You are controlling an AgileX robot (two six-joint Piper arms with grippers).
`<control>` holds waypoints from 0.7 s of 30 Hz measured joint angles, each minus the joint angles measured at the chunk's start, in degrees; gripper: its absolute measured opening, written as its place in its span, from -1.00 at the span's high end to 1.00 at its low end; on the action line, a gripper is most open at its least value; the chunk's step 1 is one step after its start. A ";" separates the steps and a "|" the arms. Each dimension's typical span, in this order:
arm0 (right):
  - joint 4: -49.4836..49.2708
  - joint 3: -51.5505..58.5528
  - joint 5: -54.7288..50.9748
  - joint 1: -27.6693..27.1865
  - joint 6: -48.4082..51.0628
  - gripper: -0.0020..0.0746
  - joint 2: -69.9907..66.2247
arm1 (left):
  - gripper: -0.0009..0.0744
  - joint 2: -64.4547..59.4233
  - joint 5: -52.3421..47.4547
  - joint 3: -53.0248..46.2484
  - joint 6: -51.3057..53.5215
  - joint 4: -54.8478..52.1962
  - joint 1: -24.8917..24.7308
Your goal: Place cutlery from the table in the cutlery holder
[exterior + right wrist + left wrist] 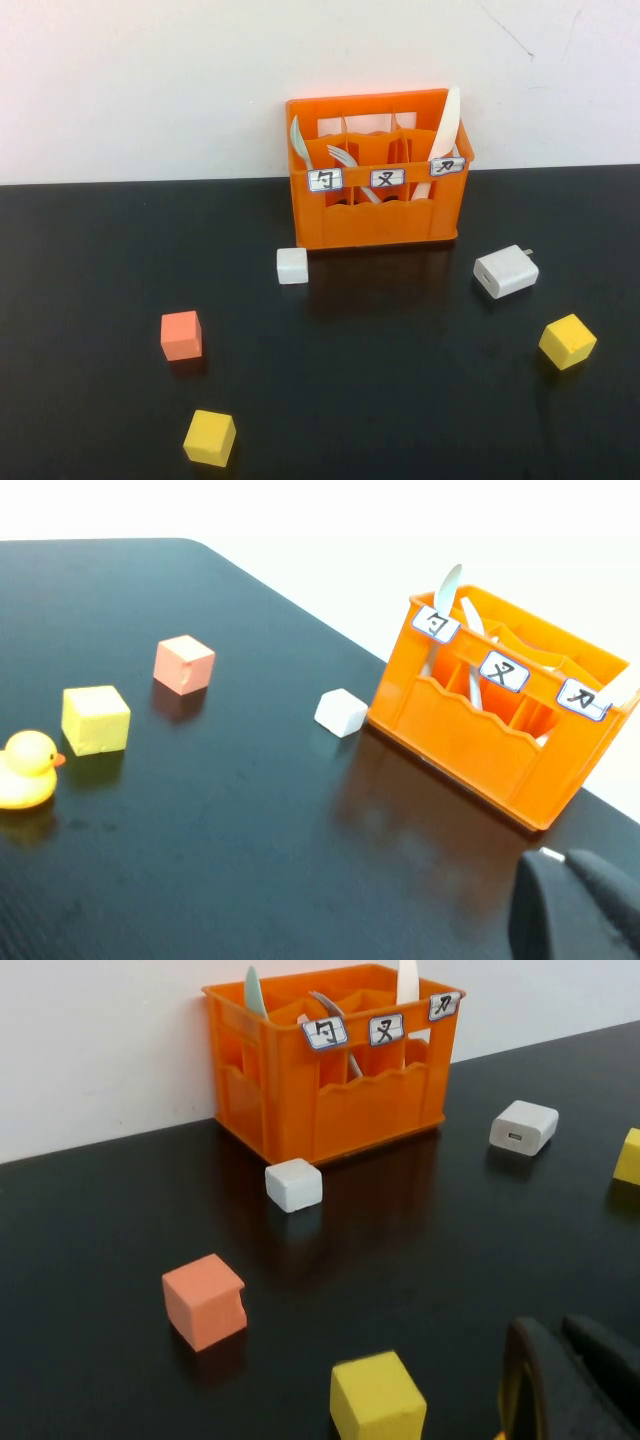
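Note:
The orange cutlery holder (pixel 375 215) stands at the back of the black table (pixel 400 380), against the white wall. The cream-white knife (pixel 447 130) stands upright in its right compartment, leaning on the right rim. A white spoon (pixel 299 140) is in the left compartment and a white fork (pixel 345 157) in the middle one. Neither gripper shows in the high view. My left gripper (pixel 555 1332) is high over the table's front, fingers together and empty, far from the holder (pixel 360 1110). My right gripper (pixel 562 865) is also shut and empty, short of the holder (pixel 470 730).
A white cube (pixel 292 265) lies just in front of the holder's left corner, and a white charger (pixel 505 271) at the right. An orange cube (pixel 181 335) and two yellow cubes (pixel 209 437) (pixel 567 341) lie nearer the front. A yellow duck (pixel 25 770) shows in the right wrist view.

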State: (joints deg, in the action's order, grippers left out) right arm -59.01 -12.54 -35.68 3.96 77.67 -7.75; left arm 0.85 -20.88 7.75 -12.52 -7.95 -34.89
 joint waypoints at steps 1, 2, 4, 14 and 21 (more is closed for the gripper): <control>0.00 0.00 0.00 0.00 0.00 0.95 0.00 | 0.98 0.00 0.25 -0.68 0.00 0.00 0.00; 0.00 0.00 0.00 0.00 0.00 0.95 0.00 | 0.98 0.00 0.25 -1.24 0.00 0.00 0.13; 0.00 0.00 -0.09 0.00 0.00 0.95 0.00 | 0.98 0.00 0.06 -2.50 0.00 0.35 1.25; 0.00 0.00 -0.09 0.00 0.00 0.95 0.00 | 0.98 0.00 -3.11 -5.14 -1.07 3.10 19.18; 0.00 0.00 -0.13 0.00 0.00 0.95 0.00 | 0.98 0.00 7.78 -8.89 -1.34 8.66 30.11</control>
State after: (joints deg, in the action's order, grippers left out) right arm -59.01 -12.54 -35.81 3.96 77.67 -7.75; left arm 0.85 -13.10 -1.15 -13.86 0.72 -4.78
